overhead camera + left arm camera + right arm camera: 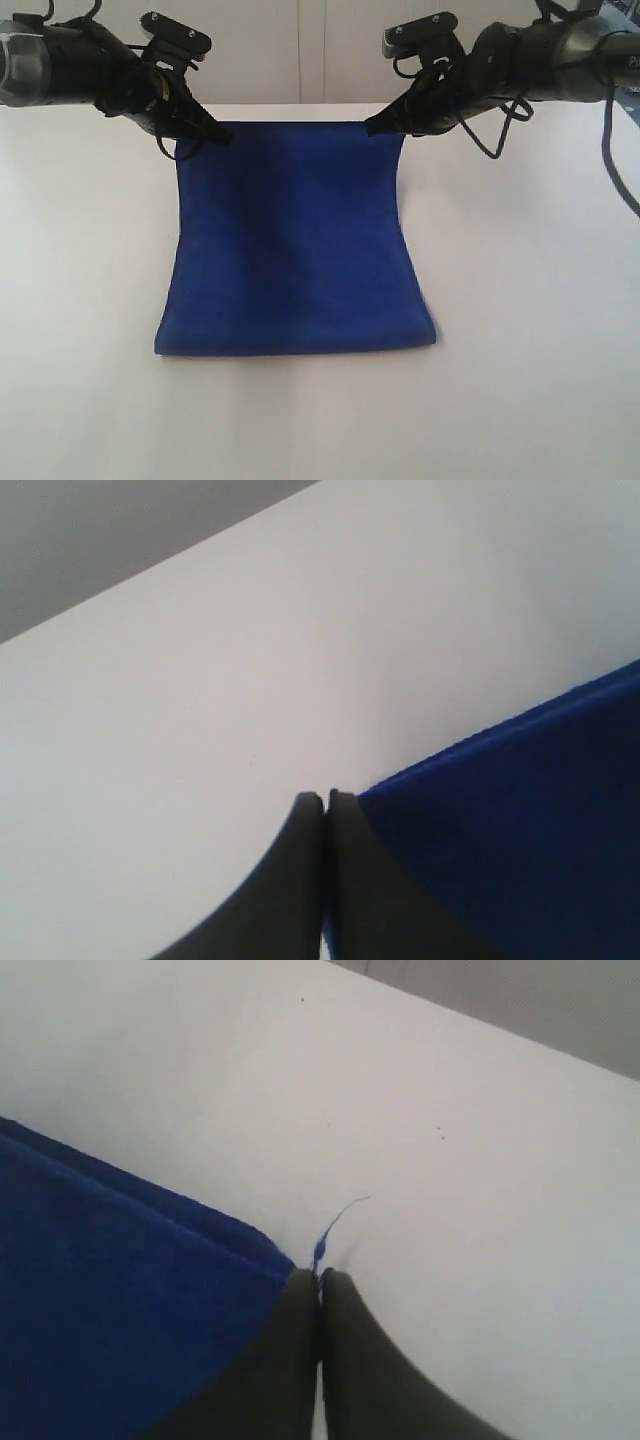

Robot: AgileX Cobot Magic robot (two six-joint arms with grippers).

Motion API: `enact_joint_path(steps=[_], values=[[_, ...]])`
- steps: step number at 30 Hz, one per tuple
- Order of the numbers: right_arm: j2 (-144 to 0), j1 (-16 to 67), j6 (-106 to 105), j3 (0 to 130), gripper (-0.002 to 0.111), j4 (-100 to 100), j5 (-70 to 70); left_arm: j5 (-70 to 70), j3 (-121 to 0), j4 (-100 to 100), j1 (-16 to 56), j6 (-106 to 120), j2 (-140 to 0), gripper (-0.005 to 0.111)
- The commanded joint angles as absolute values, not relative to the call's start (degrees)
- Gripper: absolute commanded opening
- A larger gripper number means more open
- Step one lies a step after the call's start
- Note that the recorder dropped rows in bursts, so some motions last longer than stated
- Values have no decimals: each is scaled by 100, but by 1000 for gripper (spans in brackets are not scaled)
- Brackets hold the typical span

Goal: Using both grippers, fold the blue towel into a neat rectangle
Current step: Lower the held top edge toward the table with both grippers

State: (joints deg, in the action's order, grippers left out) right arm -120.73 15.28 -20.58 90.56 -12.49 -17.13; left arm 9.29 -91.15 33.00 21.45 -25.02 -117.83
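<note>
Towel (295, 240), blue, one item: lay mid-desk, near edge flat at 6 o'clock, far edge raised off the desk (520, 350).

Left gripper (215, 135): jaws clenched on the towel's 11 o'clock corner.

Right gripper (378, 125): jaws clenched on the 1 o'clock corner, a loose thread (335, 1225) poking out past the tips.

Risks, as judged: both holds sat at the very corner tips, so a tug could slip one free and drop that side. Uneven travel of the two arms would skew the fold, and the resting edge could drag.

Edges: raised edge taut and level, sides bowed inward, near edge straight.

Room: bare desk lay open at 3, 6 and 9 o'clock.
</note>
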Motion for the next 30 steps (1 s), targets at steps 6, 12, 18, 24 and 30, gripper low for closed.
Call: enact_joint_path(steps=[6, 12, 18, 24, 30], values=[[-12101, 1464, -2068, 9464, 0, -1173, -1622, 1052, -9604, 3393, 2068, -2465, -11879, 0], [-12293, 1464, -2068, 9475, 0, -1173, -1489, 1011, -9617, 3393, 2068, -2451, -12037, 0], [-12533, 1464, -2068, 9475, 0, -1173, -1288, 867, -9617, 3393, 2068, -2451, -12260, 0], [-12690, 1464, -2068, 9475, 0, -1173, -972, 597, -9617, 3393, 2068, -2451, -12400, 0], [-12839, 1464, -2068, 9475, 0, -1173, -796, 555, -9617, 3393, 2068, -2417, -12529, 0]])
